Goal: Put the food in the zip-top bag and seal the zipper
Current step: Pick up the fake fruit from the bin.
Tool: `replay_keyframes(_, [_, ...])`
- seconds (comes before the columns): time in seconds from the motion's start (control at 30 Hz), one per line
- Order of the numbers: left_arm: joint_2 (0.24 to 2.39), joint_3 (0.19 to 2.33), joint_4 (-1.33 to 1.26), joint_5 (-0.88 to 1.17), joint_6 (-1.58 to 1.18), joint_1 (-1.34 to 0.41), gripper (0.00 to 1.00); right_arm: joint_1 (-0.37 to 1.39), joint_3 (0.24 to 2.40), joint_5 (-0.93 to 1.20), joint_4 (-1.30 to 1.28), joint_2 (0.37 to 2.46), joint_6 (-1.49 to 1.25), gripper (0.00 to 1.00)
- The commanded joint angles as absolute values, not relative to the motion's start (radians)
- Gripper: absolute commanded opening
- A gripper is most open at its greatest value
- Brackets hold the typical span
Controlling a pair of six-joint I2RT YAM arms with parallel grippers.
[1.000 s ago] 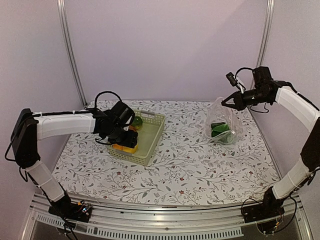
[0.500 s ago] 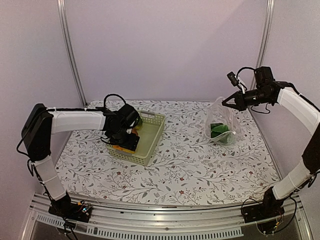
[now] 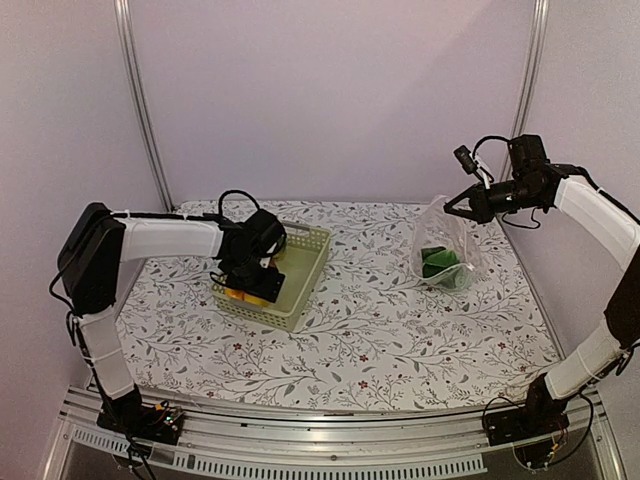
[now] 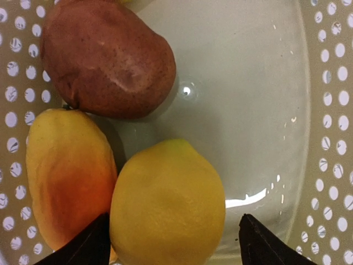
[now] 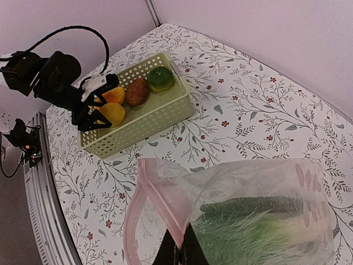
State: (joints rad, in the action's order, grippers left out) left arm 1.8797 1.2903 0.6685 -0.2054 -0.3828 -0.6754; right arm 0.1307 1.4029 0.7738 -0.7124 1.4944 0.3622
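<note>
The left gripper (image 4: 176,245) has its two black fingers (image 4: 91,245) spread wide. One finger is on each side of the yellow piece (image 4: 168,207). They are not squeezing it yet, so this gripper has nothing in it. Just beside the yellow piece is the orange piece (image 4: 66,176), and the two touch. Behind them lies the brown piece (image 4: 107,61). A round green piece (image 5: 160,77) sits at the end of the row. All four are inside the pale basket (image 4: 325,138), which stands near the far left corner of the bench (image 3: 380,330).

The right gripper (image 5: 179,251) is pinched tight on the pink zipper strip (image 5: 157,193) at the mouth of the clear bag (image 5: 309,182). It holds the bag up near the far right corner, with the mouth hanging open. Inside the bag you can see the cucumber (image 5: 248,207) and the bok choy (image 5: 259,234).

So two foods are in the bag and four are left in the basket. I think the job is not yet half done. The yellow piece looks like the next one to be picked up. After all four are moved, the zipper strip must be pressed closed.
</note>
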Motion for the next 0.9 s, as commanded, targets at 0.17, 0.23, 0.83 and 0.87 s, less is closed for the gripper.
replay_keyframes(0.17, [1.928, 1.337, 0.666, -0.184, -0.364, -0.663, 0.74, 0.132, 1.388, 0.785, -0.703, 1.474, 0.374, 0.00])
replay_keyframes(0.23, [1.927, 1.339, 0.667, -0.184, -0.366, -0.664, 0.73, 0.133, 1.389, 0.786, -0.703, 1.471, 0.374, 0.00])
replay_keyframes(0.83, [1.838, 1.351, 0.705, -0.199, -0.372, -0.678, 0.54, 0.132, 1.393, 0.785, -0.703, 1.489, 0.367, 0.00])
replay_keyframes(0.87, [1.835, 1.352, 0.708, -0.199, -0.371, -0.678, 0.54, 0.132, 1.395, 0.783, -0.703, 1.491, 0.366, 0.00])
